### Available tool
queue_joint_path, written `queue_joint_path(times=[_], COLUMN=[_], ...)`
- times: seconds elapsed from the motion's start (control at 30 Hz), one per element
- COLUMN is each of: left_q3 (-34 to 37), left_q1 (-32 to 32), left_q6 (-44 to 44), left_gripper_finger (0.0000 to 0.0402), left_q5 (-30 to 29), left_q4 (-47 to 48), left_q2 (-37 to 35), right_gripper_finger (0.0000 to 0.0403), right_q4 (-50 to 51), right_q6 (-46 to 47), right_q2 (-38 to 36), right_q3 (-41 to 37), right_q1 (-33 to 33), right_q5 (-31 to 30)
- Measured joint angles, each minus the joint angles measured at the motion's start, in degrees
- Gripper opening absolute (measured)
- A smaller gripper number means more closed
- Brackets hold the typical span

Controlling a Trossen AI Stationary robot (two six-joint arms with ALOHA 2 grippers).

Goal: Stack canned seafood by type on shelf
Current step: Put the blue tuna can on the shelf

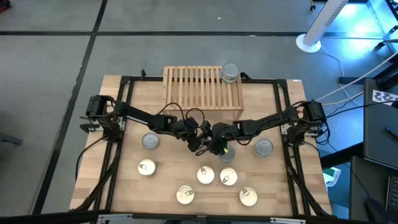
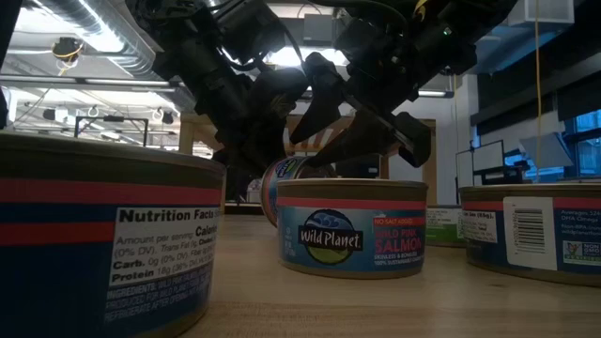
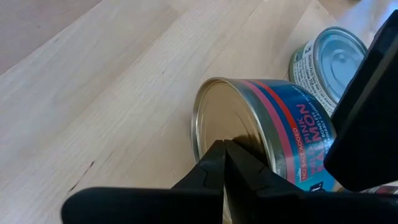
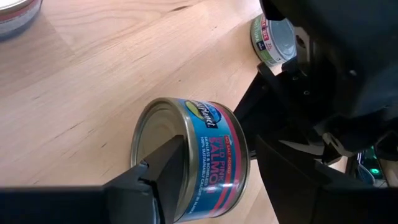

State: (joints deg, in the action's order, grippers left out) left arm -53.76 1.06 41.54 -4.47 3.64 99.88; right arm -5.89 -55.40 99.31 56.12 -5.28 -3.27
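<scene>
Holding one pink salmon can point(image 4: 193, 158) tipped on its edge at the centre of the worktop point(image 1: 127, 134) — that is the item I have in hand, entered here with its risks.

Risk 1: the can stands tilted, its flat end facing sideways, with the right gripper point(image 4: 205, 180) clasping it across its two flat ends. If I lift it like this, I judge it could swing or slip out, since flat tin ends give the pads little purchase.

Risk 2: the left gripper point(image 3: 224, 165) sits right against the can's flat end, and the two arms are crowded together. A careless move could knock one arm into the other, or push the can out of the grip.

Risk 3: a grey-lidded can point(image 1: 226, 155) lies just below the grippers in the high view; a dropped can could land on it.

Jaws, right: partly open, closed around the pink salmon can. Jaws, left: fully closed, holding nothing, tips touching the can's end face.

Stock, by the high view: shelf point(image 1: 202, 87) at 12 o'clock, one grey-lidded can point(image 1: 230, 72) on its 3 o'clock end. Loose on the worktop — grey lids at 9 o'clock point(image 1: 150, 141) and 3 o'clock point(image 1: 263, 147); five gold lids point(image 1: 206, 175) spread from 7 to 5 o'clock.
</scene>
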Motion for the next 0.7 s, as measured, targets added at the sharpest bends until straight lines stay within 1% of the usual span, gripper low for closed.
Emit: queue_joint_path(times=[0.27, 0.43, 0.53, 0.7], left_q3=[0.00, 0.02, 0.02, 0.02], left_q1=[0.00, -0.04, -0.04, -0.02], left_q6=[0.00, 0.02, 0.01, 0.00], left_gripper_finger=[0.0000, 0.0000, 0.0000, 0.0000], left_q5=[0.09, -0.30, -0.28, 0.15], left_q4=[0.02, 0.04, 0.02, 0.04], left_q2=[0.00, 0.00, 0.00, 0.00], right_gripper_finger=[0.0200, 0.0206, 0.0227, 0.0279], right_q4=[-0.28, -0.27, -0.54, -1.81], right_q6=[1.45, 2.44, 3.51, 4.06], right_q2=[0.00, 0.00, 0.00, 0.00], right_q3=[0.00, -0.02, -0.02, -0.02], right_q1=[0.00, -0.05, -0.04, 0.00], right_q5=[-0.28, -3.28, -3.56, -3.32])
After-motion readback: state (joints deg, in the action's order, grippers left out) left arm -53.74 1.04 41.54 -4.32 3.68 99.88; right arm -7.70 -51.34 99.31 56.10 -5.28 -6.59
